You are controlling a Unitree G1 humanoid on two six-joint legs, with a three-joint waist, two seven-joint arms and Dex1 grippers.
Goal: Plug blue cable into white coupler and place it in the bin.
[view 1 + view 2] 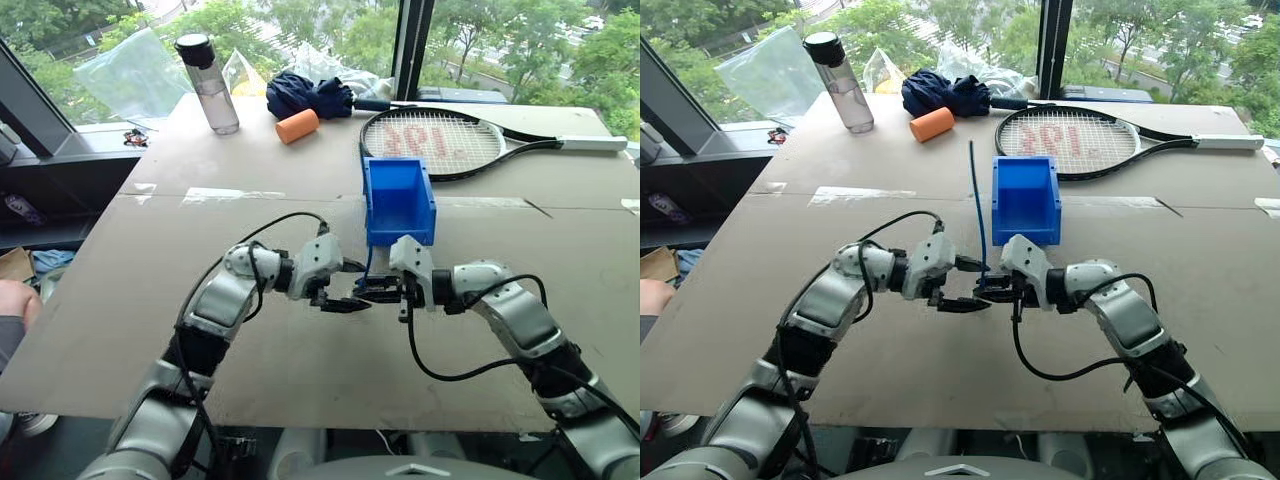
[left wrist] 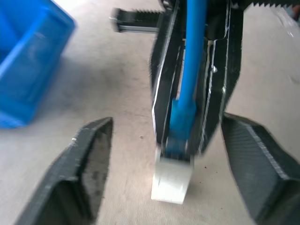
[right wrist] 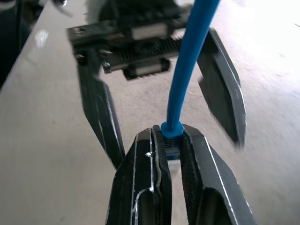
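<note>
Between the two grippers, above the brown cardboard table top (image 1: 760, 300), the blue cable (image 1: 976, 200) stands nearly upright. The right gripper (image 3: 168, 150) has its two black fingers pressed together on the cable's blue boot, just above the plug. Directly below those fingers, the white coupler (image 2: 172, 180) hangs on the plug end of the cable. The left gripper (image 2: 168, 164) faces the right one at close range, its fingers (image 2: 86, 173) spread wide to either side of the coupler and not touching it; nothing is held in it.

Just beyond the right gripper, on the far side from the robot, the bin (image 1: 1025, 205) sits upright on the table. Its bright blue walls enclose an interior in which no contents can be seen. The cable rises beside the bin's left wall and outside it.

Farther past the bin lies a tennis racket (image 1: 1070, 140). Well beyond the left gripper stand a clear bottle with a black cap (image 1: 838, 80), an orange cylinder (image 1: 931, 124) and a folded dark blue umbrella (image 1: 945, 93).
</note>
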